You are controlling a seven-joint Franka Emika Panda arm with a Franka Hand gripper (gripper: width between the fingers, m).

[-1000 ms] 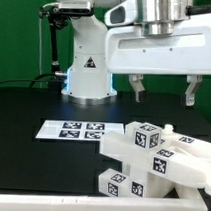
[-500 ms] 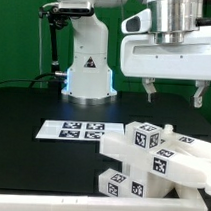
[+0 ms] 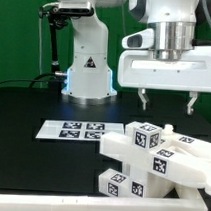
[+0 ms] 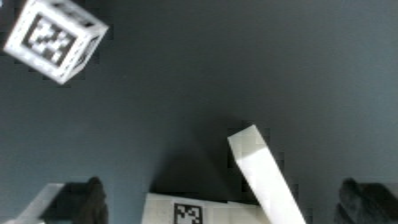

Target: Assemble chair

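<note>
Black tabletop [image 3: 23, 104] fills most of the exterior view, with the white robot base [image 3: 88, 63] standing at the back, upper centre-left of the frame. On the table, left of centre and low in the frame, lies the marker board [image 3: 77, 130] with its printed tags.

High at the right of the frame hangs the gripper [image 3: 167, 100], its two dark fingertips [image 3: 143, 98] spread wide, though not as far apart as they go. Nothing sits between them and nothing touches them; they hover above the table, well clear of the parts below.

Chair parts [image 3: 156, 156] crowd the lower right corner of the exterior view: white blocky pieces with black-and-white square tags, heaped close together. Their right side is cut off by the frame edge, and how the pieces overlap cannot be told apart.

From the wrist view, dark table shows between the two blurred fingertips [image 4: 71, 200] at the lower corners. A tagged white block [image 4: 54, 38] sits at the upper left, partly cropped, and a narrow white piece [image 4: 263, 170] rises from the lower edge; which chair part each is cannot be told.
</note>
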